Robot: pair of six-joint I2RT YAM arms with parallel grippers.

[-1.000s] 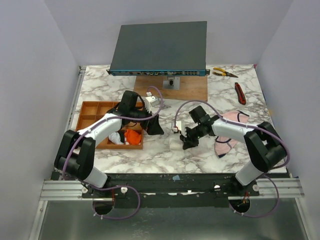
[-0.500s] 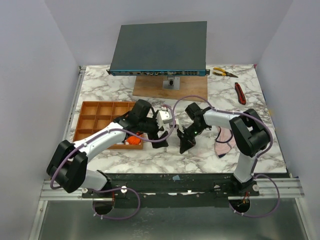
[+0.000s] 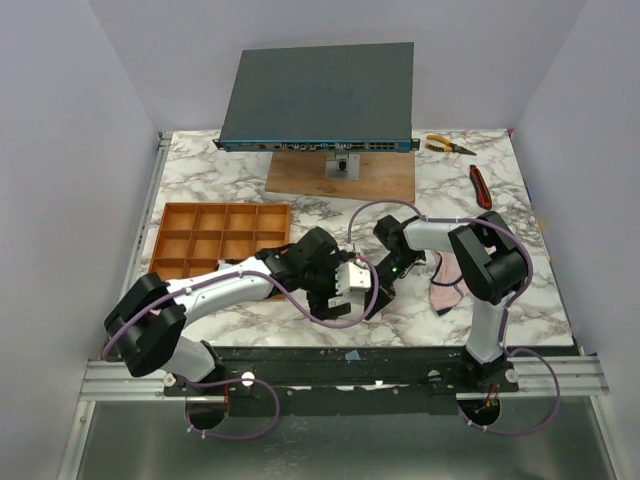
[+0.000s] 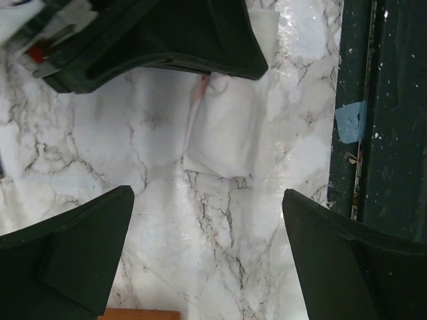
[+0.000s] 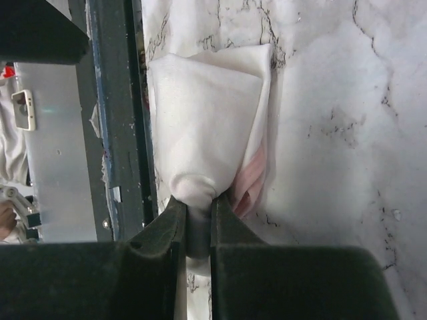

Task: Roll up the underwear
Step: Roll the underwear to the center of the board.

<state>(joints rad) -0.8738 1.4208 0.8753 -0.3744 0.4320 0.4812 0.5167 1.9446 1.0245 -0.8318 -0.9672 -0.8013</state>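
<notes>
Right wrist view: the right claw (image 5: 199,208) is closed almost fully, and its two dark fingers (image 5: 167,230) pinch one bunched end of a cream garment (image 5: 207,113). This cream garment lies folded on the marble tabletop (image 5: 333,100), near the front edge, a little back from the dark rail (image 5: 113,133) that runs along that edge. A pale pink layer (image 5: 252,175) peeps out of the fold on one side.

In the left wrist view the left claw (image 4: 208,200) stands wide apart and holds nothing. Its fingers (image 4: 80,253) are to either side of bare marble just short of the folded cloth. A scrap of blue tape (image 4: 350,123) sits on the rail beside it.

From the top external camera, both claws meet near the middle of the front edge, the left claw (image 3: 345,298) just beside the right one (image 3: 385,283). The cream cloth is mostly hidden beneath them there.

Further back, an orange-brown compartment tray (image 3: 225,212) lies in the left half of the tabletop. On the right half a pink garment (image 3: 445,293) with dark edging lies flat, partly under the right arm.

Towards the far edge a wooden board (image 3: 385,180) carries a flat dark device (image 3: 320,90). A red-handled tool (image 3: 480,186) lies near the right edge. Yellow-handled pliers (image 3: 448,146) lie near the far right corner.
</notes>
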